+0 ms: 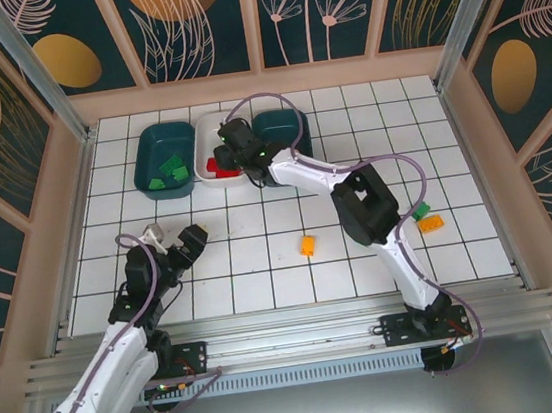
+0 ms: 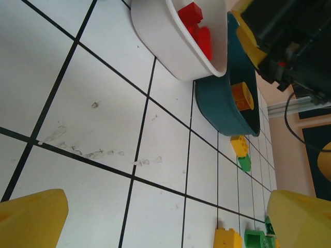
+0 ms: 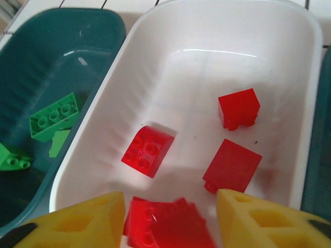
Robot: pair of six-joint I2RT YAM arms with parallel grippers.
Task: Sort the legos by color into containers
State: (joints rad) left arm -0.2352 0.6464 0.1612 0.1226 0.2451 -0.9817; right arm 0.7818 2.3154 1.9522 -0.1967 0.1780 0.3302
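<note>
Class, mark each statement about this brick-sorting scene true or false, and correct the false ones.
1. The white tub holds red bricks. True.
2. The green bricks lie in the white tub. False: they lie in the left teal tub.
3. The left claw is open and empty. True.
4. Every brick is already in a tub. False: a yellow-orange brick lies on the tiles.
5. The right claw hangs over bare tiles. False: it hangs over the white tub.

You look down from high behind the near edge over the whole tiled table [image 1: 264, 268]; your right wrist camera hangs close above the white tub [image 3: 181, 77], facing down into it; your left wrist camera skims low across the tiles, catching that same tub [image 2: 160, 41] from farther off
</note>
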